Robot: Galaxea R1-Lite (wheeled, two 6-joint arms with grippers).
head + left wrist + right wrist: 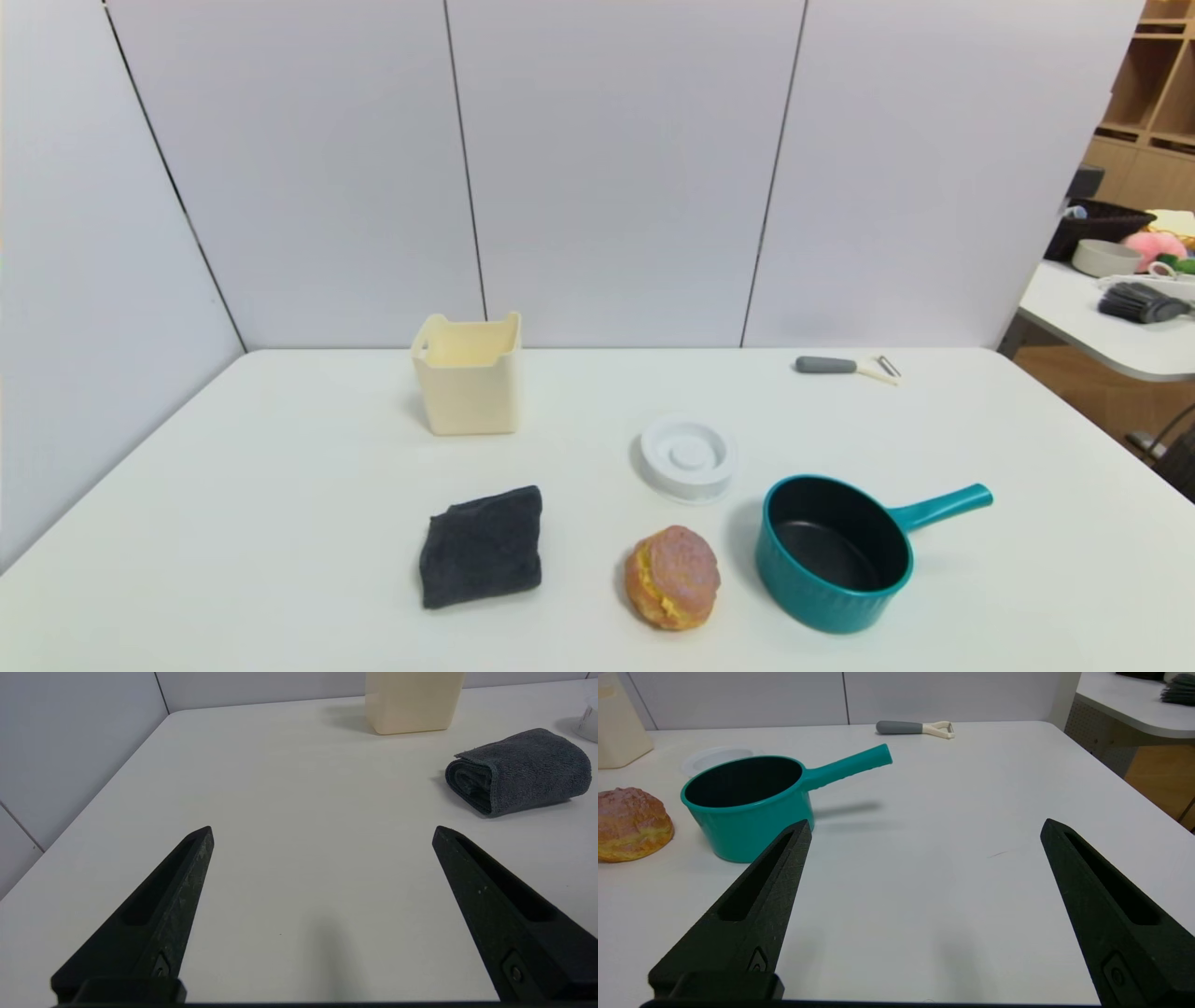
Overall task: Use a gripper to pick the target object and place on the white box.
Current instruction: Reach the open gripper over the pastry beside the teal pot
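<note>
Neither arm showed in my head view; I only had them on the wrist cams. Left end effector was released, fingers spread wide, hanging low over bare white surface on the left side. Nothing between them. Right end effector same state: released, fingers wide apart, empty, low over the surface on the right side.

Target, the small teal saucepan with dark grey inside, sat upright on the surface at front right, straight teal handle pointing right and slightly away from me. In the right wrist view the saucepan stood ahead of the right end effector, near one fingertip but not between the fingers; I couldn't confirm any contact.

Cream-white square plastic box with tall walls and cut-out handles stood upright at the back, left of centre, well apart from the saucepan. It looked empty from the head view.

Other items: round pink-and-yellow bun just left of the saucepan, flat round white lid-like disc behind the bun, dark grey folded cloth further left, in front of the box. Grey-handled peeler lay at the back right.
</note>
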